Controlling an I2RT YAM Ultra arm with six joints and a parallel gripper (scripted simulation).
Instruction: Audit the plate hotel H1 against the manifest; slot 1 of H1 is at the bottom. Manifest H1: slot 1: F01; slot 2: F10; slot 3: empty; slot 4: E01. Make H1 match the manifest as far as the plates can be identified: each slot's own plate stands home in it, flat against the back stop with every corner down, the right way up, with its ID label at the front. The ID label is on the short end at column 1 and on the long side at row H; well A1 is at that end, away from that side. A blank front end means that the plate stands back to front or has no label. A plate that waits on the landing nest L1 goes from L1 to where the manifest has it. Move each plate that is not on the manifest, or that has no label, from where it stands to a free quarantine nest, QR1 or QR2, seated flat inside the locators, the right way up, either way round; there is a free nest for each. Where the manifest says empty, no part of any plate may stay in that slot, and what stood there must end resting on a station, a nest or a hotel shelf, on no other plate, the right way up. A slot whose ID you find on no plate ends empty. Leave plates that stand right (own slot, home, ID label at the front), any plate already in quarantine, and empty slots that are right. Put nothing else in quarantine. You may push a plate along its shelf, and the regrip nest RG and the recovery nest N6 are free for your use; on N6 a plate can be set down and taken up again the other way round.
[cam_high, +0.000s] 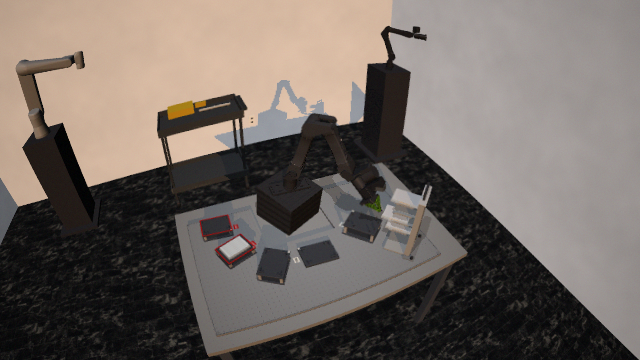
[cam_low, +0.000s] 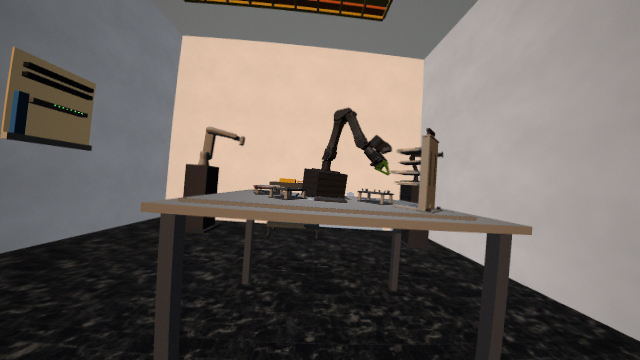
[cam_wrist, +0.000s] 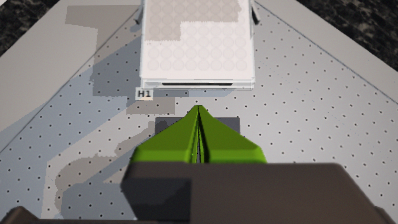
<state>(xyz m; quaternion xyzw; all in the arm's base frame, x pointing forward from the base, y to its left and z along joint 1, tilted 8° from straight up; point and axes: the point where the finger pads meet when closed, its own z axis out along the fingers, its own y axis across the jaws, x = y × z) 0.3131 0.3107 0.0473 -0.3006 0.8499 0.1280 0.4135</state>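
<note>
The plate hotel H1 (cam_high: 406, 220) stands at the right of the table, with white plates on its shelves. In the wrist view I look down on its top white plate (cam_wrist: 196, 42), with the H1 tag (cam_wrist: 144, 93) on the table by the hotel's front. My gripper (cam_wrist: 198, 111) has green fingers pressed together with nothing between them. It hangs in front of the hotel, above a dark nest (cam_high: 362, 225), and shows in the top and exterior views (cam_high: 373, 203) (cam_low: 383, 168). A white plate (cam_high: 235, 248) lies in one red-framed quarantine nest. The other red-framed nest (cam_high: 216, 226) is dark inside.
The arm's dark base block (cam_high: 289, 202) stands mid-table. Two more dark nests (cam_high: 273, 264) (cam_high: 318, 252) lie near the table's front. A shelf cart (cam_high: 202, 140) and two other robot pedestals (cam_high: 59, 175) (cam_high: 385, 107) stand off the table.
</note>
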